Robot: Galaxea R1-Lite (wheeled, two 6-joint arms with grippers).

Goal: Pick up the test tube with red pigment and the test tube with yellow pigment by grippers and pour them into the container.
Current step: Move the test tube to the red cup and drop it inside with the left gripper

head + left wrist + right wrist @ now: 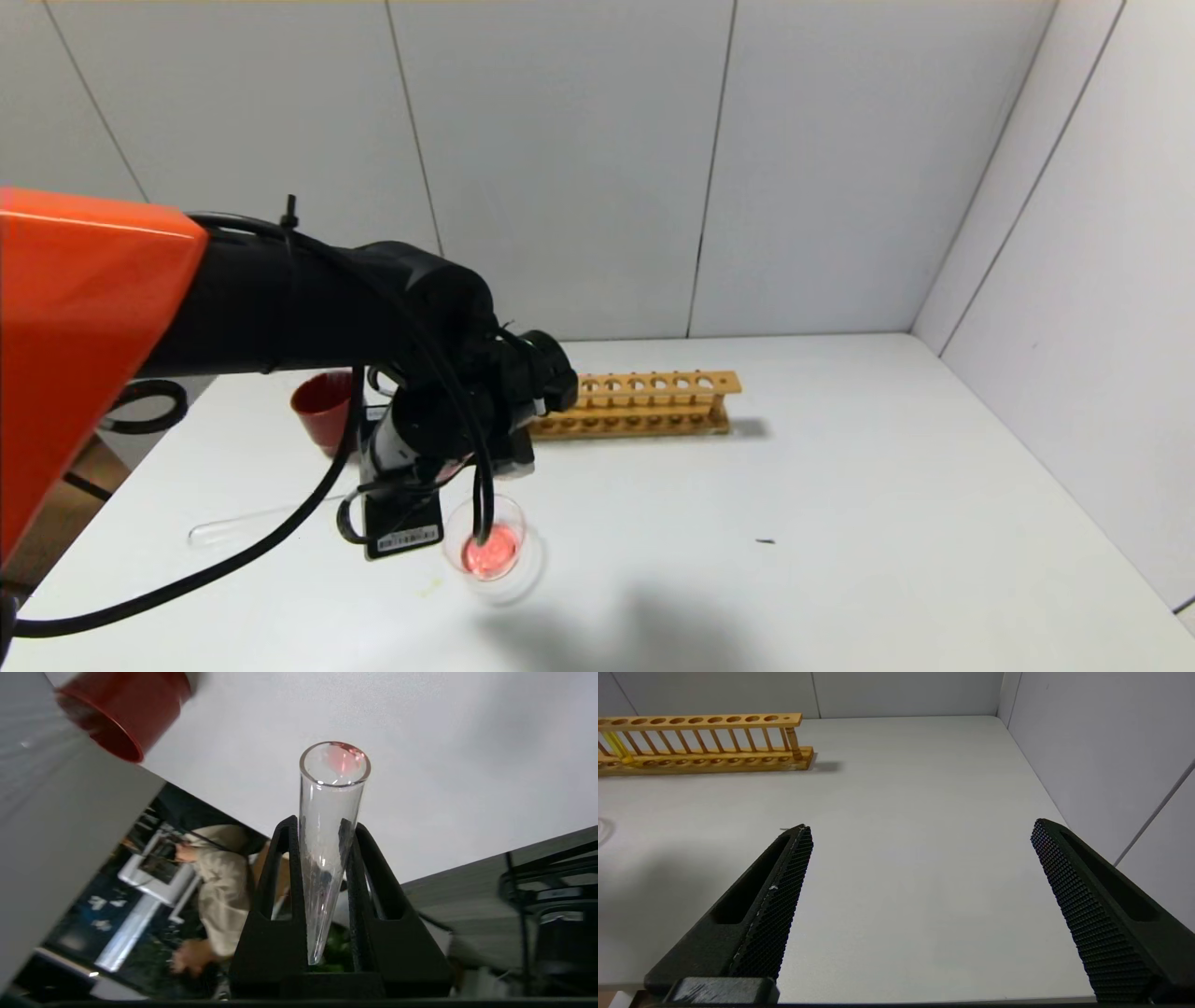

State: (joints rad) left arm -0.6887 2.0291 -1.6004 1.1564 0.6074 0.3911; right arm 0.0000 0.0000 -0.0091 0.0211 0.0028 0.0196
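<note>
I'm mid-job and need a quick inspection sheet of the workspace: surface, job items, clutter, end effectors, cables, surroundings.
Surface: white table, one small dark speck.
Job items: glass dish holds red liquid; red tube nearly emptied, red trace at its mouth; yellow tube in the wooden rack.
Clutter: dark red cup behind.
End effectors: left end effector shut on the red tube, beside the dish; right end effector open, empty, above the table.
Cables: black cable hangs from the left arm; another loop dangles over the dish.
Surroundings: white panel walls.
</note>
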